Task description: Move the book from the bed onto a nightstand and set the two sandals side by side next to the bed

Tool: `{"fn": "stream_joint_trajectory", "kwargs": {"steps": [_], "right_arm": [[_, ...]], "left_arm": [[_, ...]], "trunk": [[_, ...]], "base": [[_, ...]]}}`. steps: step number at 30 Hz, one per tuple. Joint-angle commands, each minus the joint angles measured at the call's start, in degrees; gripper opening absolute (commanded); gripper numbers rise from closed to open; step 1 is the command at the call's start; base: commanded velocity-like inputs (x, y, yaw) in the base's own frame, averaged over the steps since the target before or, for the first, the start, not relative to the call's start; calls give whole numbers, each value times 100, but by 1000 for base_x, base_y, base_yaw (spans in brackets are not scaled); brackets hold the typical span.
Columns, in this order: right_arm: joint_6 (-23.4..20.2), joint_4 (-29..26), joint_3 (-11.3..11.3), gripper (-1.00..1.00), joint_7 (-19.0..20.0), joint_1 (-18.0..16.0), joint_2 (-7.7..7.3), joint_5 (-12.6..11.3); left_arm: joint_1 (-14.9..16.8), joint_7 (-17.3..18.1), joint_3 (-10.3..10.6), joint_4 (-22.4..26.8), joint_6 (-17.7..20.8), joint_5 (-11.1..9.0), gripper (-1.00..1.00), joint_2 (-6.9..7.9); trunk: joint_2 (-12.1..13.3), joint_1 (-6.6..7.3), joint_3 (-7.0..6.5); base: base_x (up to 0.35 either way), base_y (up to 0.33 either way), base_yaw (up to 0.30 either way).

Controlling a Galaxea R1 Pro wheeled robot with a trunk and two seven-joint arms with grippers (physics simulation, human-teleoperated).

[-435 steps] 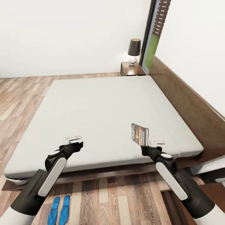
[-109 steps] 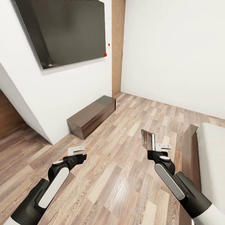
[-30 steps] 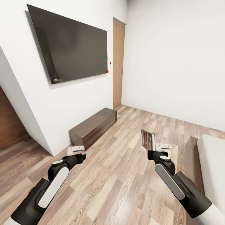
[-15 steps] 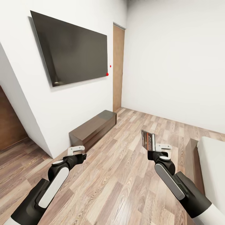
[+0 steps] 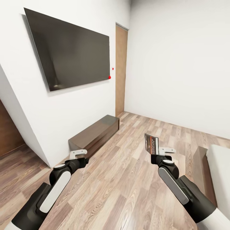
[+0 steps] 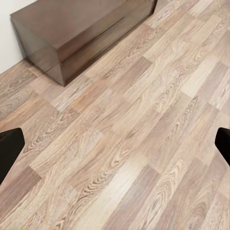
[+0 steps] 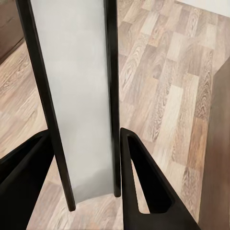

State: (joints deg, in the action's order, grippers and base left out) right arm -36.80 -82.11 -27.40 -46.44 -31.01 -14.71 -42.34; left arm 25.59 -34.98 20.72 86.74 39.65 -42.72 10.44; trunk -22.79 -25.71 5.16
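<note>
Clamped in the right gripper [image 5: 157, 152], the book [image 5: 150, 144] stands upright above the floor, its printed cover facing left in the head view; in the right wrist view its pale page edge [image 7: 76, 96] runs between two dark covers, with the black fingers [image 7: 143, 187] pressed on either side. Off to the left, the left gripper [image 5: 79, 155] hangs over bare planks holding nothing, its fingertips [image 6: 9, 146] showing well apart at the two edges of the left wrist view. Below both arms spreads the light brown wood-plank floor [image 5: 127, 179], unobstructed from the robot to the far wall. On the left, a white wall [image 5: 64, 108] carries a large dark flat screen [image 5: 70, 51] with a red dot at its lower right corner. Against that wall's foot sits a long, low dark-wood sideboard [image 5: 94, 132], its near end just ahead of the left gripper. Beyond it, in the room's corner, a tall brown door [image 5: 120, 70] stands shut. A plain white wall [image 5: 179, 64] closes the far side. At the right edge, the bed [image 5: 220, 172] shows a strip of pale mattress and its dark brown frame [image 5: 201, 172], near the right arm. Between sideboard and bed frame the floor lies wide open.
</note>
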Motion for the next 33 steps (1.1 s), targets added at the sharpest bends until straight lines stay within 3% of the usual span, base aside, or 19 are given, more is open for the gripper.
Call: {"fn": "stream_joint_trajectory", "kwargs": {"steps": [1, 22, 33], "right_arm": [[-14, -7, -15, -100, -58, -10, -6, -31], [-3, -5, -11, -100, -67, -10, -6, -29], [-3, -4, -19, -100, -67, -10, -6, -25]], "left_arm": [[8, -58, 14, 6, 4, -57, 100, 5], [8, -54, 45, 1, 25, -49, 100, 3], [8, -57, 46, 1, 25, -52, 100, 2]], "trunk": [[-13, -7, 13], [-13, -7, 13], [-13, -7, 13]], "base": [[331, 0, 0], [335, 2, 0], [337, 98, 0]]}}
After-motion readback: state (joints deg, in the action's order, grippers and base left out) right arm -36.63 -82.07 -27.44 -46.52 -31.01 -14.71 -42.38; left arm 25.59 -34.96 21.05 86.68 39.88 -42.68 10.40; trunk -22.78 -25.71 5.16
